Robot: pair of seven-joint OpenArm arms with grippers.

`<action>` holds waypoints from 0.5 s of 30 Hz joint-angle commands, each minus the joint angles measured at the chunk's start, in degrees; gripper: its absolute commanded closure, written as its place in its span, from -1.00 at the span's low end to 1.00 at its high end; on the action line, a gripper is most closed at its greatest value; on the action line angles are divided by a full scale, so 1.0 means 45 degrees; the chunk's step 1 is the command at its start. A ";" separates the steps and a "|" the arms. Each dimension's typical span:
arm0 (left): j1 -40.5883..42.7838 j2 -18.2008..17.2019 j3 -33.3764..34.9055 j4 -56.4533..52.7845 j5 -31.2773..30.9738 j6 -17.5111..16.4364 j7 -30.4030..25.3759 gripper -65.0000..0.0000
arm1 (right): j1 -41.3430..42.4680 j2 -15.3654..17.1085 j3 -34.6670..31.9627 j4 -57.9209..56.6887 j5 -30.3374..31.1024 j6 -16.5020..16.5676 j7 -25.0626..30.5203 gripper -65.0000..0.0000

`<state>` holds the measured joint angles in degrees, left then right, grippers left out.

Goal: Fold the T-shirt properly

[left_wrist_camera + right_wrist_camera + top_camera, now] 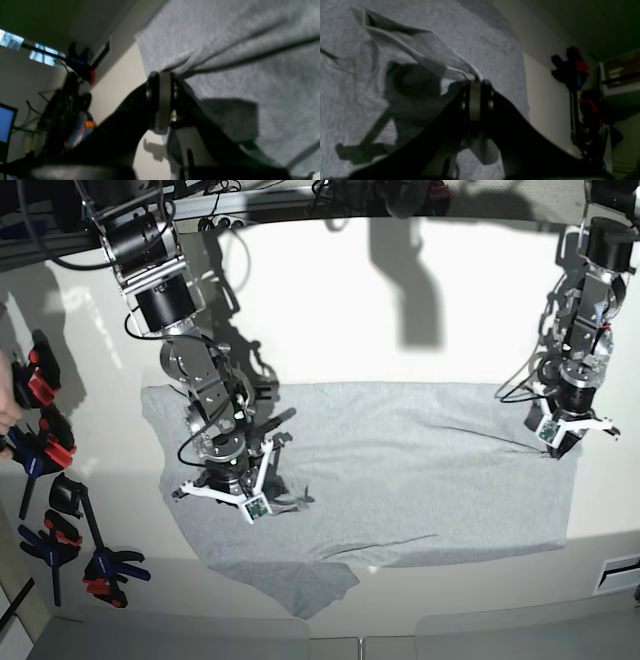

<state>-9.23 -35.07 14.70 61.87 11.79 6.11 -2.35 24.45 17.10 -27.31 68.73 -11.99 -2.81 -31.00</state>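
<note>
Your light heather-grey cotton T-shirt (pixel 400 470) lies spread plain side up on the white surface (pixel 400 330), with one sleeve reaching toward the front edge.

Left gripper (pixel 560 435): it sits at the shirt's side edge. In the left wrist view its tips are closed together on a pinch of that grey fabric (pixel 225 50), and taut creases run away from the pinch.

Right gripper (pixel 232 498): it is down over the opposite half of the shirt. The right wrist view shows its tips clamped on a raised fold of cloth (pixel 420 50), lifted just above the flat layer beneath.

Red-and-blue spring clamps (pixel 45 450) lie on the surface well beyond the right gripper, off the shirt.
</note>
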 commanded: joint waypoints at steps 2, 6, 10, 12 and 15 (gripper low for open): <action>-0.0355 -0.0253 -0.0087 -0.0316 0.0015 0.0204 -0.0656 1.00 | 0.0423 0.0039 0.0068 0.0219 -0.0189 -0.0243 0.0291 1.00; -0.0306 -0.0243 -0.0087 -0.0602 0.0005 0.0204 -0.1273 1.00 | 0.0427 0.0039 0.0068 0.0219 -0.0267 -0.0243 0.0321 1.00; -0.0316 -0.0248 -0.0087 -0.0597 0.0015 0.0204 -0.1506 1.00 | 0.0427 0.0039 0.0068 0.0219 -0.0287 -0.0243 0.0500 1.00; -0.0316 -0.0228 -0.0087 -0.0597 0.0015 0.0204 -0.1506 1.00 | 0.0427 0.0039 0.0068 0.0219 -0.0287 -0.0243 0.0729 1.00; -0.0321 -0.0185 -0.0087 -0.0597 0.0015 0.0209 -0.1506 0.54 | 0.0427 0.0039 0.0068 0.0219 -0.0291 -0.0243 0.1073 0.49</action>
<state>-9.41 -34.96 14.70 58.43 11.94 5.98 -7.73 24.45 16.99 -27.31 68.73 -12.49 -2.83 -27.83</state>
